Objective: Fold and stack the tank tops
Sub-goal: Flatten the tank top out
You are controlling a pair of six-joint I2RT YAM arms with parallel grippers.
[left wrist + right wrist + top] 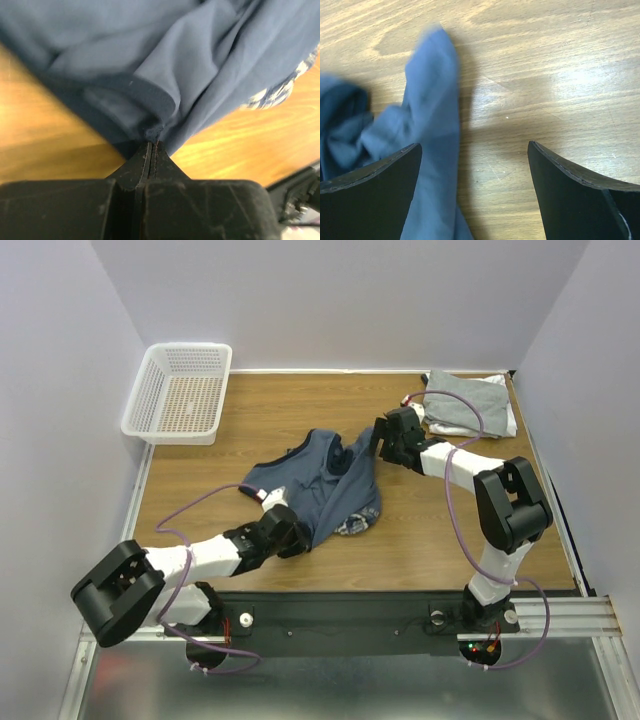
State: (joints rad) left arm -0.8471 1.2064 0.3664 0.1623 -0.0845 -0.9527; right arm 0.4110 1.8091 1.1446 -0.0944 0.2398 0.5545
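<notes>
- Top view: pale walls (330, 300) box in a wood-grain counter (300, 410). Both arms are bolted at the near edge.
- A white mesh basket (172, 432) sits in the far left corner.
- Folded grey and white tank tops (470, 400) lie stacked in the far right corner, grey on top.
- The navy tank top (320, 485) lies crumpled mid-counter, with a pale print patch at its near edge.
- The left claw (297, 540) is low at the garment's near left edge. The right claw (385, 440) is at its far right edge, between the garment and the folded stack.
- Left wrist view: the left claw (151, 150) has its fingers pressed together, pinching a gathered bit of the navy tank top (150, 60) at the dark hem. The cloth bunches away from the tips. The pale print (272, 92) shows at right, with counter (40, 125) on both sides.
- Right wrist view: the right claw (474, 146) is spread wide and grips nothing. A strip of the navy tank top (432, 100) lies flat on the counter (560, 75), just inside the view's left finger (375, 185). The other finger is over bare wood.
</notes>
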